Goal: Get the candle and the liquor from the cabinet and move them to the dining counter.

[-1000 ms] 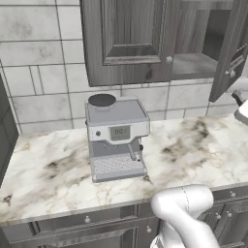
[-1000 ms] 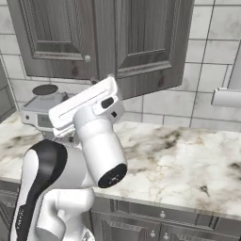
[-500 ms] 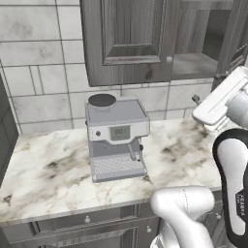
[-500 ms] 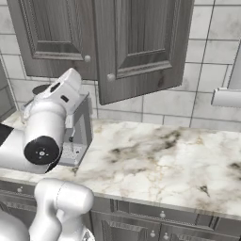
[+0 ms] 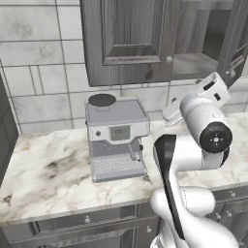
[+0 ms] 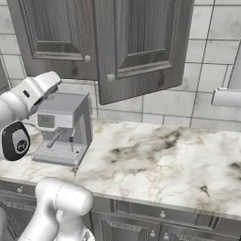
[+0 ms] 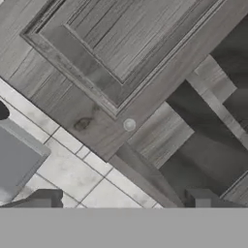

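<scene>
Facing the cabinet with the tool spread wide and empty; candle and liquor not visible, presumably inside: glass bottle likely heavy, slick, fragile, so grip the body, not the neck.

I see an espresso machine on the counter against the tiled wall. The cabinet hangs above it, its open door to the right.

One coffee machine, two cabinet doors, two round knobs.
</scene>
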Available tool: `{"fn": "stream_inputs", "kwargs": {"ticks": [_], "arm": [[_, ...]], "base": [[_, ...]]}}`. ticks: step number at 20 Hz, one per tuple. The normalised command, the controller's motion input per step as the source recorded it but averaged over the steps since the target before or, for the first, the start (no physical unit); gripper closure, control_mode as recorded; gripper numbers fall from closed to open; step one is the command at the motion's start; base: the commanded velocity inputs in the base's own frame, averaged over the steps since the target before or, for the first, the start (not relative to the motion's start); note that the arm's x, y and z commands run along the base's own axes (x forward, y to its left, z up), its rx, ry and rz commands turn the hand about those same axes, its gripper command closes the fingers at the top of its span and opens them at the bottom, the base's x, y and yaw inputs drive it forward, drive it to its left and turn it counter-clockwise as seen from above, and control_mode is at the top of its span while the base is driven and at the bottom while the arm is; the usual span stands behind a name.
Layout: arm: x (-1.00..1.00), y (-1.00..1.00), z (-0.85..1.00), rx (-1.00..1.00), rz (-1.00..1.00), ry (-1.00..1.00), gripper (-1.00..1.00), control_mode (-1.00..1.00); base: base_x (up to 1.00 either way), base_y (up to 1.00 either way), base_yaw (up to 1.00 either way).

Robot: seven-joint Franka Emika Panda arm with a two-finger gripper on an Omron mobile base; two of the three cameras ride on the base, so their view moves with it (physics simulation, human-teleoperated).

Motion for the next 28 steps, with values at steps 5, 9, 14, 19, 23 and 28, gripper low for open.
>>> {"fn": "stream_inputs", "kwargs": {"ticks": [5,9,14,19,23,28], "arm": [[0.42,-0.08,-0.34,-0.04,-0.60,0.14,-1.00,-1.00],[0.57,-0.21,-0.18,-0.02,-0.50,0.12,-1.00,-1.00],[0.33,-0.44,0.06,0.00,-0.38,0.17,-1.00,-1.00],[0.00,-0.60,0.12,0.00,-0.27,0.16,-1.00,-1.00],[0.00,-0.55,0.00,0.00,-0.20,0.13,-1.00,-1.00],[-0.01,-0.61,0.00,0.00,-0.15,0.09,-1.00,-1.00]], "base": [[0.00,0.00,0.00],[0.00,0.00,0.00],[0.00,0.00,0.00],[0.00,0.00,0.00],[0.00,0.00,0.00],[0.00,0.00,0.00]]}}
